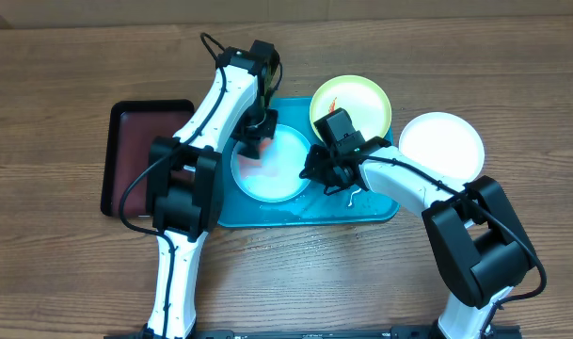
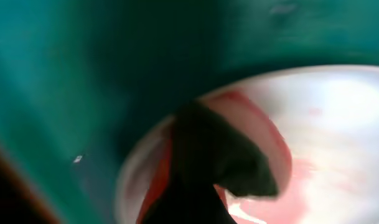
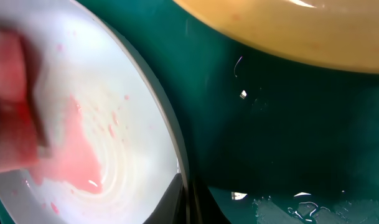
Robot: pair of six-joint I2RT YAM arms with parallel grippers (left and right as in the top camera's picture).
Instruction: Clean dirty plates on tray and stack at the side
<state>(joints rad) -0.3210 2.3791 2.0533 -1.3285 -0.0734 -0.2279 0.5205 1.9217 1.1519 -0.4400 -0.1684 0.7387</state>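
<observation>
Red and pink cloth is pinched in the left gripper (image 1: 256, 143) and pressed onto the pale blue plate (image 1: 272, 179) directly beneath it, where a watery red smear (image 3: 77, 155) needs wiping. The right gripper (image 1: 314, 172) appears clamped on the plate's opposite rim, probably to stop it sliding on the wet turquoise tray (image 1: 361, 209). Just beyond that gripper the pale green plate (image 1: 361, 99) waits, streaked red, while the white plate (image 1: 441, 146) lies clean off the tray to its right, seemingly starting the stack.

Pale blue plate (image 1: 275, 177) lies on the turquoise tray (image 1: 267, 214)
</observation>
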